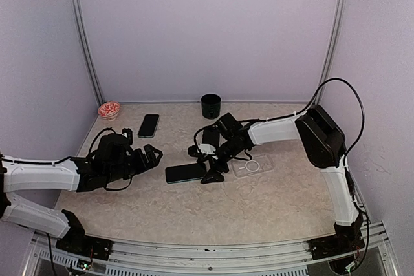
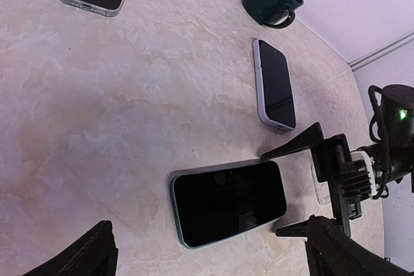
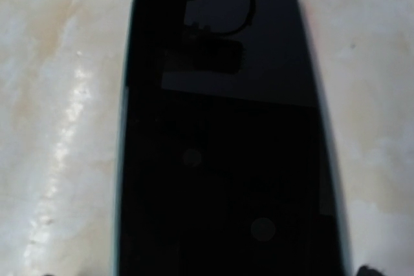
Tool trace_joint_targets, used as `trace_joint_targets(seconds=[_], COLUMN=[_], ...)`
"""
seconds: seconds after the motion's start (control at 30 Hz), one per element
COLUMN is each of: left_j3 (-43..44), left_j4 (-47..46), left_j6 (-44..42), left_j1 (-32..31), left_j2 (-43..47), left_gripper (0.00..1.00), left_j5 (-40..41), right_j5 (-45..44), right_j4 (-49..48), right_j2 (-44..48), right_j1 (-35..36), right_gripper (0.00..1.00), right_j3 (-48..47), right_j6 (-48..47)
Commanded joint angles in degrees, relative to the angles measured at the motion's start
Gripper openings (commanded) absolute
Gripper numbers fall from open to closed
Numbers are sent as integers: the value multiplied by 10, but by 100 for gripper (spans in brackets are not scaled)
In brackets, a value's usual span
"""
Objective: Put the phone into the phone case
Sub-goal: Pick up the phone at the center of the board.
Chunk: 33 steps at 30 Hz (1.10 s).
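The clear phone case (image 1: 253, 166) lies empty, just right of the phone (image 1: 185, 172), a dark-screened, teal-edged slab lying flat, face up, mid-table (image 1: 259, 211). The right gripper (image 1: 202, 165) stands wide apart around the phone's right end without clamping it; the left gripper (image 1: 154, 154) is spread too, holding nothing

The phone (image 3: 220, 147) shows a glossy black glass face that throws back reflections, the phone case (image 1: 253, 167) is clear, smooth plastic, and the table (image 2: 116, 114) looks like slightly glossy, marbled beige stone.
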<state>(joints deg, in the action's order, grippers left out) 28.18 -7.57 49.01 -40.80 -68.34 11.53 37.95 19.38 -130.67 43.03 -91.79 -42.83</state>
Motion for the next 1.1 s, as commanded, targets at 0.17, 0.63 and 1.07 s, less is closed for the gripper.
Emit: trace_joint_targets(seconds=[0.17, 0.63, 1.07], left_j3=[2, 2, -24], left_j4=[1, 0, -24], left_j6=[0, 2, 12], left_j1=[6, 20, 23], left_j2=[2, 3, 1], left_gripper=[99, 99, 99], left_j5=[5, -2, -18], right_j5=[18, 28, 24], right_j4=[24, 13, -132], right_j2=[-46, -42, 67], right_j1=[4, 4, 6], right_gripper=[98, 66, 55], right_j3=[-40, -15, 83], right_j6=[2, 28, 79])
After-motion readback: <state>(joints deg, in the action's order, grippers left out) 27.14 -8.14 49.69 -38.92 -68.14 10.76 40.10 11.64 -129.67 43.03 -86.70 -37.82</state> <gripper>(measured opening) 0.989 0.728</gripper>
